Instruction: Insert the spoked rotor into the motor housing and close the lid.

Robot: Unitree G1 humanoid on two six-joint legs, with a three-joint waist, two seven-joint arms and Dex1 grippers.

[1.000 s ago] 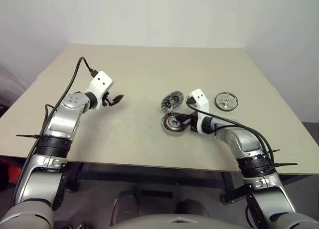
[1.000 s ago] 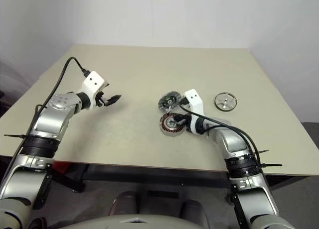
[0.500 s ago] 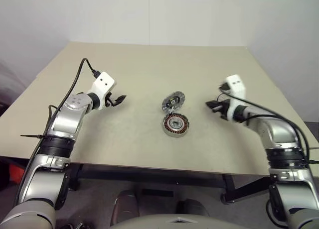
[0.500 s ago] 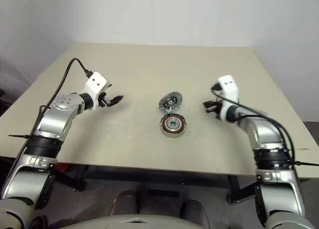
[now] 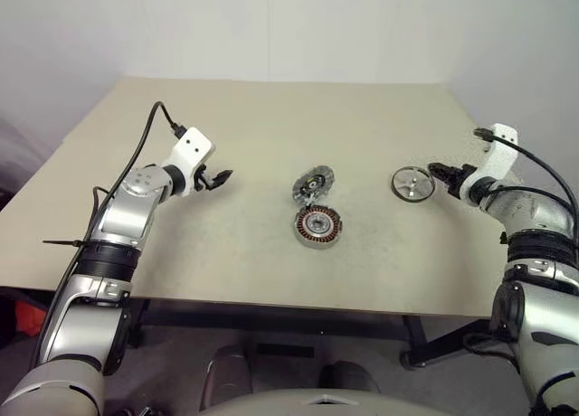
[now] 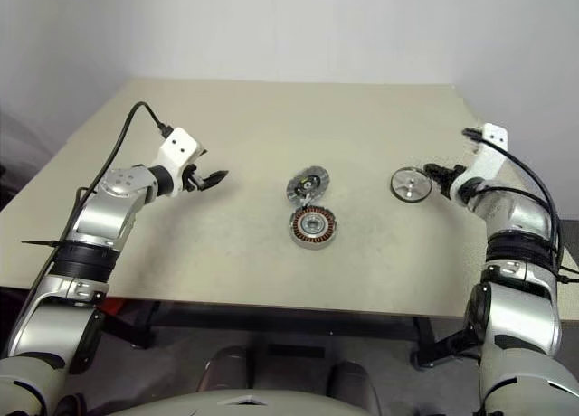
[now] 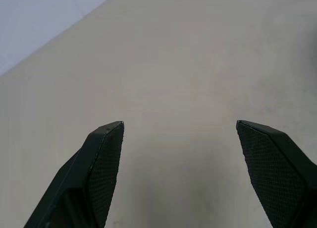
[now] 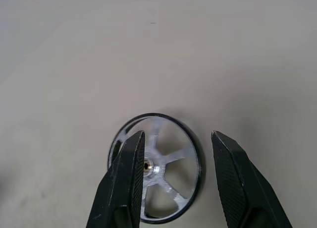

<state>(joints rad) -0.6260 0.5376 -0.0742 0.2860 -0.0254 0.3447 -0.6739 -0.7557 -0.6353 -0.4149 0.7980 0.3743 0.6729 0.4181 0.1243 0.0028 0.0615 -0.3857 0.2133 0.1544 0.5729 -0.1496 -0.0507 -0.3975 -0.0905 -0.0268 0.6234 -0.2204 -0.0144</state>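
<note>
Two end effectors hang over the tabletop (image 5: 271,127). The right end effector (image 8: 176,139), fingers parted and empty, points at the spoked rotor (image 5: 412,183). The left end effector (image 5: 220,176) gapes wide, empty. The motor housing (image 5: 317,226) lies mid-table beside the lid (image 5: 313,182).

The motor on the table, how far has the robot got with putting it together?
Nothing is assembled yet. The motor housing lies open, its lid propped tilted just behind it, and the spoked rotor lies apart on the table. In hand: the right pincer, jaws apart, is lined up on the rotor. Left: grasp, insert, close the lid.
</note>
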